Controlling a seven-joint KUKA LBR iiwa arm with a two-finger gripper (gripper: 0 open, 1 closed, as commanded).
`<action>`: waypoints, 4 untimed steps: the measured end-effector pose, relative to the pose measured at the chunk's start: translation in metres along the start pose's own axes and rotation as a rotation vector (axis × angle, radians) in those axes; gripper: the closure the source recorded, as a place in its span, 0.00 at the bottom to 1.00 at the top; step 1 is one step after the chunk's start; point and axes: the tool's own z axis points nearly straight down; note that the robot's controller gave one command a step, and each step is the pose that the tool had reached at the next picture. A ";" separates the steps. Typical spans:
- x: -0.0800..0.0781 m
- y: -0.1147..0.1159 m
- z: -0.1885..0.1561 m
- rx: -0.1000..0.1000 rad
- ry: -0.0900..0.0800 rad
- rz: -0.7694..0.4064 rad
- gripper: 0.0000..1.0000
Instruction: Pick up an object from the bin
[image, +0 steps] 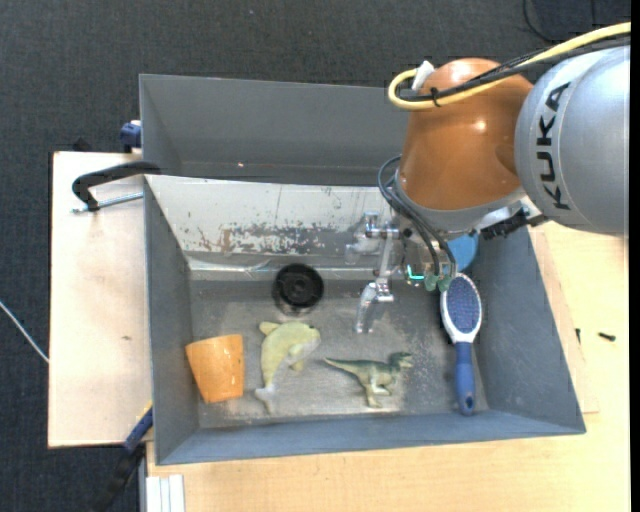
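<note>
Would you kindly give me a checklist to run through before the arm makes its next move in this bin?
1. Gripper inside the walls of the grey metal bin: ok.
2. A thing directly under the gripper: not ok. It hangs over bare floor between the black round disc and the blue-handled white oval brush.
3. Nearest things lying singly, not heaped: ok. The green toy dinosaur, pale yellow toy dolphin and orange plastic cup lie apart.
4. Brush free of the arm: cannot tell. Its upper end shows right beside the gripper's green fittings.
5. Gripper's height above the floor: cannot tell.
</note>
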 end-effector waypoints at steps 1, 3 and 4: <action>0.018 0.083 0.157 0.000 -0.010 -0.440 0.00; 0.039 0.033 0.123 0.004 -0.014 -0.970 0.00; 0.023 0.031 0.156 0.004 -0.016 -1.124 0.00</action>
